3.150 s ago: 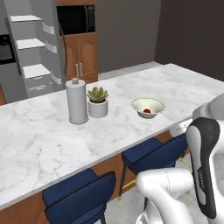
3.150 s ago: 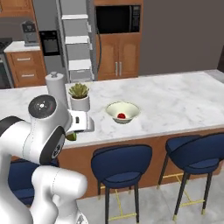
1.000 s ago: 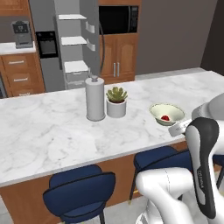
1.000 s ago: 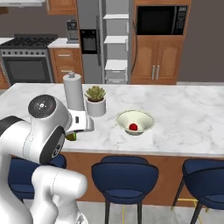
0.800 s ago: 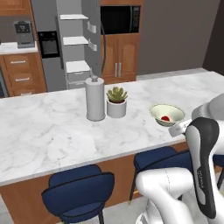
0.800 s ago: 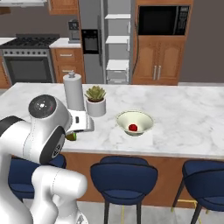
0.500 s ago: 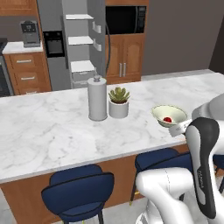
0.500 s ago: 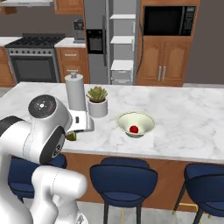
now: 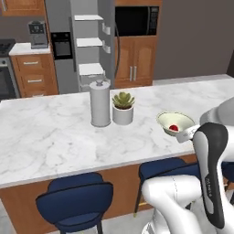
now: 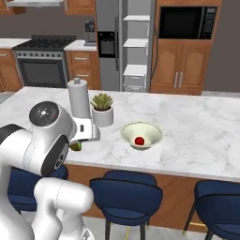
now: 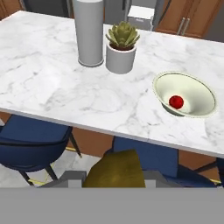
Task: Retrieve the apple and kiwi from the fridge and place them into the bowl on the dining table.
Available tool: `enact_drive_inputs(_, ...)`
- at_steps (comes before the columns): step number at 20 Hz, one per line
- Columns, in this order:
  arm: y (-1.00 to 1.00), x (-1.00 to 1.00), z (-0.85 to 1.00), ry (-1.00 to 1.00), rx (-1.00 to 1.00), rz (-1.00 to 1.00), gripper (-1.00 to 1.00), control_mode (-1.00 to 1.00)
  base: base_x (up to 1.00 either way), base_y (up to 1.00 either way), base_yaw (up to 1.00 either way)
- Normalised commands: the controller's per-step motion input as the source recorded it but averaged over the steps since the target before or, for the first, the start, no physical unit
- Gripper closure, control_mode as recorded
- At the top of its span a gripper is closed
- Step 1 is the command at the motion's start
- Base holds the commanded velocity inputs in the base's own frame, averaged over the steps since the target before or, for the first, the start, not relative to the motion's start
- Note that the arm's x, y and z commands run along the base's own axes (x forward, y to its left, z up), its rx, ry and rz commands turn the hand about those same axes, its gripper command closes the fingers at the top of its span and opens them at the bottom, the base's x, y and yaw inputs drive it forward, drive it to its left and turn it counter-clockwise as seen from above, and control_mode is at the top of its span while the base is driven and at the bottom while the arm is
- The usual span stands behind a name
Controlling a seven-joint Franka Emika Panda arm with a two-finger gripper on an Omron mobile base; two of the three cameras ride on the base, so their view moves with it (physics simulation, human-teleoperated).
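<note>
The hand grips the kiwi, short of the worktop edge, well apart from the bowl holding the apple. Carry it over the bowl's rim, lower close, then release so it doesn't bounce out.

navy stools, wooden cabinets, black microwave, steel stove.

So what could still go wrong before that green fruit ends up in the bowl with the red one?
The kiwi is gripped short of the dining table's edge, above the blue stools; a slip would drop it there. The bowl is shallow and already holds the apple, so a high release might bounce the kiwi out.
</note>
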Motion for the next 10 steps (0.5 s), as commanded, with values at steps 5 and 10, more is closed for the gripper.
enact_drive_inputs(5,0.00,0.00,0.00,0.00,0.00,0.00,1.00,1.00,0.51,-1.00,0.17)
enact_drive_inputs(10,0.00,0.00,0.00,0.00,0.00,0.00,1.00,1.00,0.60,-1.00,0.28)
